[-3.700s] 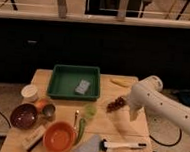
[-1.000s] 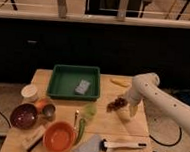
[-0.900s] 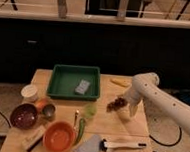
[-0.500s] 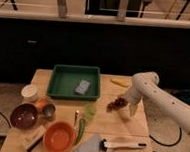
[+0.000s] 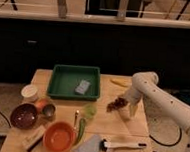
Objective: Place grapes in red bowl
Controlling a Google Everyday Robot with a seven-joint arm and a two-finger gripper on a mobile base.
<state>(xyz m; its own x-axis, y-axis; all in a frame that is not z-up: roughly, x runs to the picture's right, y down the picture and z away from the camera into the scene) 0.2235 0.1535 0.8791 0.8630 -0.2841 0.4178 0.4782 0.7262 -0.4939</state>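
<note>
The grapes, a small dark reddish-purple bunch, lie on the wooden table right of centre. My gripper hangs from the white arm and sits just to the right of the grapes, touching or nearly touching them. The orange-red bowl stands empty at the table's front left, far from the grapes. A darker maroon bowl stands further left.
A green tray holding a grey pad is at the back. A yellow banana-like piece lies behind the grapes. A white cup, a metal can, a green cup, a white-handled brush and a cloth surround the bowls.
The arm has shifted slightly left and closer to the grapes. The grapes and the other things have not moved.
</note>
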